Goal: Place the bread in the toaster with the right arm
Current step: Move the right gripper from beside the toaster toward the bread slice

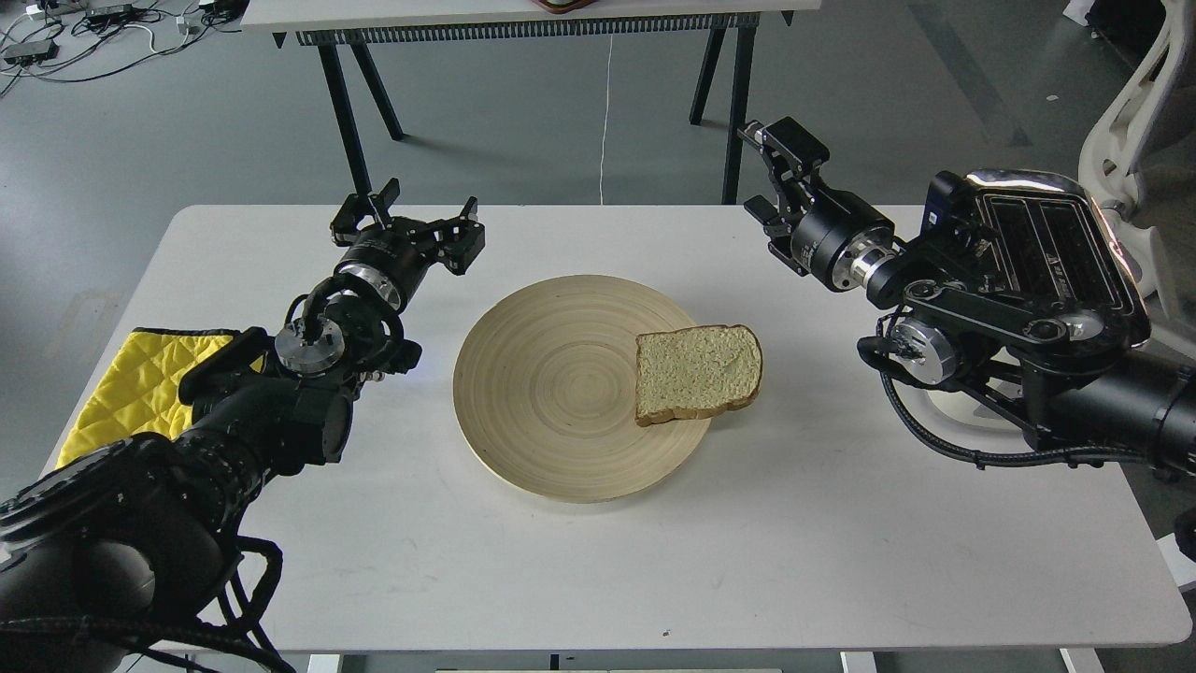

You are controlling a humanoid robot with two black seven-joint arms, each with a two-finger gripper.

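Hanging over the plate's edge, the bread could tip or tear under a clumsy pinch; the right gripper, empty, its opening unclear end-on, hovered near the toaster.

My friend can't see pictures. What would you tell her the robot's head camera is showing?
A slice of bread lies on the right edge of a round wooden plate on a white table. The right gripper hovers empty beyond it, near a chrome-topped toaster. The left gripper hovers open, by a yellow cloth.
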